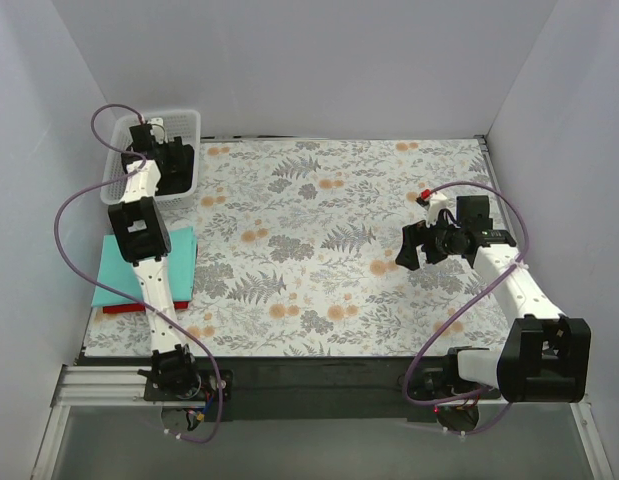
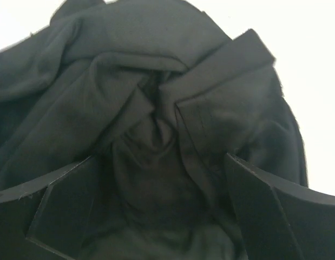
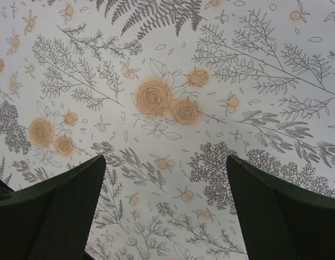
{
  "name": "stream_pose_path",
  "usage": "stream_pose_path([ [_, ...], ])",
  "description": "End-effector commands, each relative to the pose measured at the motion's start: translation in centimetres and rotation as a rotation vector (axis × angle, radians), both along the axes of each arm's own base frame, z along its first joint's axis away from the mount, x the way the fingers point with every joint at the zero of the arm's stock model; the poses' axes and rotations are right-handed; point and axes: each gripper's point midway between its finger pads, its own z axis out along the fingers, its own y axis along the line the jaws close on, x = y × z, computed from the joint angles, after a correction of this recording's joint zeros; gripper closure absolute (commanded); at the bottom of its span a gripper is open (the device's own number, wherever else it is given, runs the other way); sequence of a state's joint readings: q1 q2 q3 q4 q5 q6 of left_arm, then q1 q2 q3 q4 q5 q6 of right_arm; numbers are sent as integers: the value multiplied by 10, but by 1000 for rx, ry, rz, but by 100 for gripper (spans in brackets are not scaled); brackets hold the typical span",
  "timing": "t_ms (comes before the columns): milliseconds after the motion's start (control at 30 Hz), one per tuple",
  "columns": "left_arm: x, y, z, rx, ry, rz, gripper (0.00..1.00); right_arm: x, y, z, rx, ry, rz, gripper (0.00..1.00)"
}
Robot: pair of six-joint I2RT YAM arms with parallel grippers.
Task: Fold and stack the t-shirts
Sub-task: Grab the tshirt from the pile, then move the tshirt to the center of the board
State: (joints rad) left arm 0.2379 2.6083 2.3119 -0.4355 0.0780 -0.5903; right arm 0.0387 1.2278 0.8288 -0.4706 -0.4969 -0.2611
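Top view: the left hand [image 1: 172,158] is down inside the white lattice basket [image 1: 116,178]. The dark mass around it cannot be told apart from the hand itself there. Left wrist view settles it: a crumpled black t-shirt [image 2: 129,70] fills the frame, bunched in folds ahead of the fingers [image 2: 64,206] and in the gap between them. Left hand spread wide, pinching nothing. The cloth lies close by the inner faces, but contact cannot be told. Only the top view shows the rest. Behind the left hand, under its forearm, a teal t-shirt [image 1: 117,272] lies folded flat on a red t-shirt [image 1: 124,309], of which just a thin edge shows on the side toward the arm's base. The right hand [image 1: 417,245] is far off to the left hand's right, well apart from every shirt. Right wrist view: fingers [image 3: 281,211] spread wide and holding nothing, with only the floral surface [image 3: 167,103] below and between them.
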Motion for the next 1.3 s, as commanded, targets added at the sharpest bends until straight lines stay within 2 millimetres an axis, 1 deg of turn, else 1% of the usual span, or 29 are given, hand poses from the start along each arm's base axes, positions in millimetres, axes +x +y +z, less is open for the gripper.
stream_pose_path([
  [0,23,10,36,76,-124,-13,6,11,-2,12,-5,-32,1,2],
  [67,21,10,19,91,-93,-34,10,11,-2,11,-7,-26,1,2],
  [167,19,11,6,108,-74,-46,29,12,-3,11,-16,-26,-3,2],
  [200,19,11,6,109,-74,-49,37,12,-4,11,-16,-24,-5,2],
  [233,19,9,5,106,-71,-57,59,13,-3,13,-14,-27,-2,2],
  [267,18,8,6,100,-71,-63,72,13,-3,13,-13,-26,-1,2],
  [333,19,4,24,88,-95,-75,100,13,-2,13,-9,-27,1,2],
  [367,20,3,33,85,-109,-74,100,13,-1,14,-2,-29,5,2],
  [400,21,2,63,83,-154,-70,100,12,0,14,5,-25,9,2],
  [433,21,1,80,75,-183,-74,100,12,2,15,13,-26,17,2],
  [500,22,-2,126,58,-273,-66,100,11,4,17,21,-30,22,2],
  [533,17,-9,169,52,-342,-86,100,11,4,19,26,-33,26,2],
  [567,15,-13,201,56,-405,-96,100,12,5,20,29,-40,27,2],
  [600,11,-16,225,50,-447,-100,100,12,5,22,35,-45,28,2],
  [633,2,-26,272,42,-526,-123,100,11,7,23,42,-47,34,2],
  [700,-9,-36,315,51,-602,-136,100,13,8,27,48,-60,36,2],
  [733,-21,-47,350,59,-660,-154,100,13,8,29,52,-68,37,2],
  [800,-33,-63,382,60,-713,-183,100,13,9,32,56,-77,39,2],
  [833,-46,-78,408,57,-757,-205,100,12,10,34,57,-84,40,2],
  [900,-62,-97,443,48,-824,-232,100,12,9,35,59,-91,39,2],
  [933,-68,-111,457,30,-850,-254,100,12,10,38,62,-102,41,2],
  [967,-86,-124,488,13,-915,-273,100,11,10,37,62,-104,41,2],
  [1000,-94,-134,501,1,-942,-291,100,11,10,38,62,-108,38,2],
  [1033,-102,-156,513,-16,-967,-327,100,10,10,38,63,-111,40,2],
  [1067,-117,-169,530,-26,-1004,-348,100,10,10,39,62,-113,38,2],
  [1100,-126,-182,539,-40,-1022,-374,100,11,10,39,62,-116,38,2],
  [1133,-135,-212,544,-75,-1031,-426,100,11,9,41,58,-120,34,2],
  [1233,-165,-250,564,-175,-1067,-508,100,11,8,43,52,-135,30,2],
  [1267,-171,-258,567,-205,-1070,-527,100,10,8,43,52,-135,28,2],
])
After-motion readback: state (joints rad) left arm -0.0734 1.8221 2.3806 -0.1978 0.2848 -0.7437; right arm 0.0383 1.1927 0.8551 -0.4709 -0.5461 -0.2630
